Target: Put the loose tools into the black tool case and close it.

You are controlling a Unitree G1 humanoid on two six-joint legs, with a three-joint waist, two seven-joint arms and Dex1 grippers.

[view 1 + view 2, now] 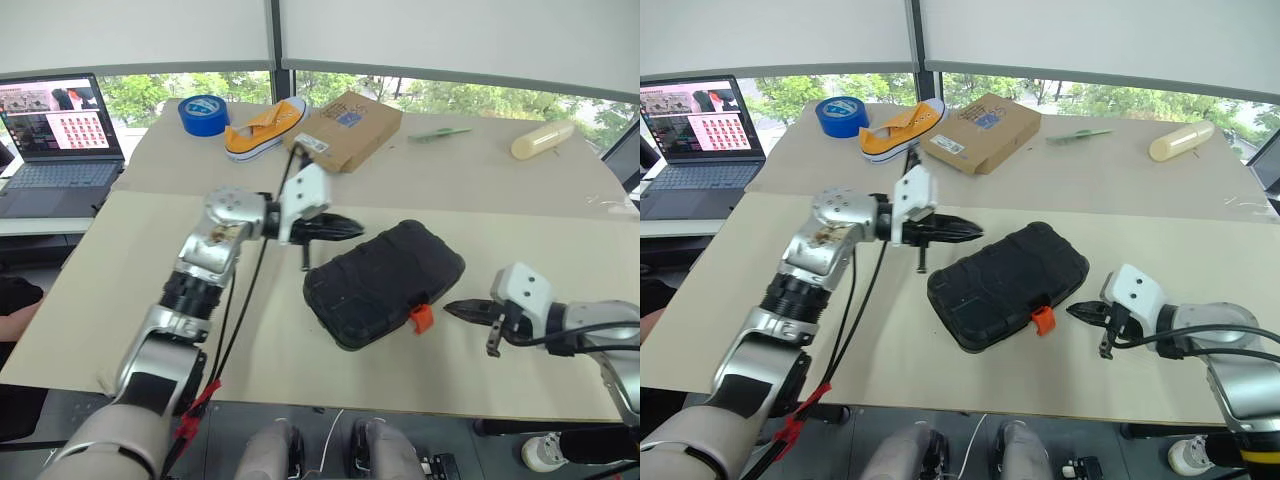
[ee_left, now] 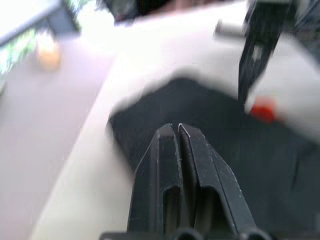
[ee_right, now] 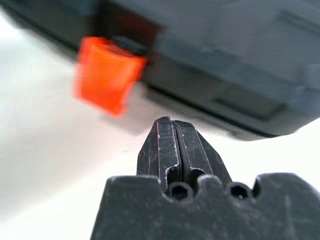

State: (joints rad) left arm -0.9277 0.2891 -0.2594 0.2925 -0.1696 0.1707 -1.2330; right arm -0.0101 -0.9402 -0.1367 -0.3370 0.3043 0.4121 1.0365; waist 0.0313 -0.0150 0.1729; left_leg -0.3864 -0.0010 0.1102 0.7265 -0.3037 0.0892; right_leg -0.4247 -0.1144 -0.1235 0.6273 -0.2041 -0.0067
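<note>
Across the beige table (image 1: 120,290) in front of me, the largest thing is the black tool case (image 1: 385,280), lying shut near the middle with its lid down and its orange latch (image 1: 421,318) sticking out of the near edge toward my right side. No loose tools lie on the table around it.

Far off on my left an open laptop (image 1: 58,140) is cut off by the picture's edge; its screen shows rows of small pictures, but I can read no words there. Behind the case a brown cardboard box (image 1: 345,130) carries a white label and a blue sticker, both too small to read. Beside the box lies a yellow-and-white shoe (image 1: 264,128), then a blue tape roll (image 1: 204,114). A slim green object (image 1: 438,133) and a pale cream cylinder (image 1: 542,140) rest on the far right; what they are I cannot make out.

My left pincer (image 1: 345,228) hangs just above the case's far left corner, fingers pressed together and holding nothing, pointing toward my right. My left wrist view is blurred, showing little beyond the dark lid and a smear of orange.

My right pincer (image 1: 456,309) is also pressed shut and empty, its tips aimed at the latch from just beside it, not touching.
</note>
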